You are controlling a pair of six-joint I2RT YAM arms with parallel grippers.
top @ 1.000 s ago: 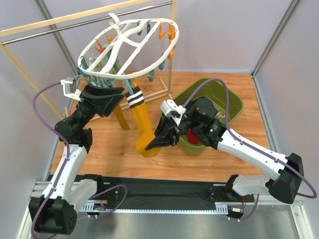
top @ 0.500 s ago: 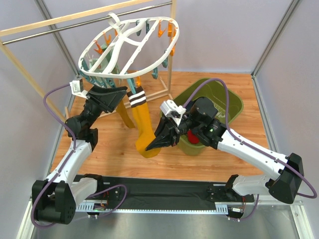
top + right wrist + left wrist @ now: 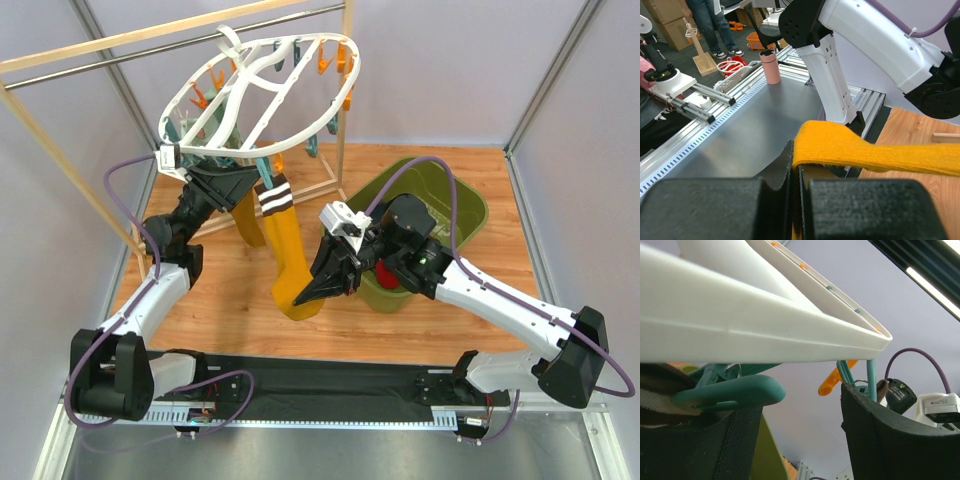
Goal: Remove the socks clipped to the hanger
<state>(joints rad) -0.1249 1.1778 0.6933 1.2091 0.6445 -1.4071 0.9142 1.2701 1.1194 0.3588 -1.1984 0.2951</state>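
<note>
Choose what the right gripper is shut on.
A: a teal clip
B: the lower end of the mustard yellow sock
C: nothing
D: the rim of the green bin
B: the right gripper is shut on the mustard yellow sock. The wrist view shows its fabric pinched between the jaws, and the top view places the grip at the sock's hanging lower end.

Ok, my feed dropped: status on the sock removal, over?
Left gripper open, at teal clip under hanger. Right gripper shut on mustard sock, toe end; cuff clipped. Nothing seen blocking.
</note>
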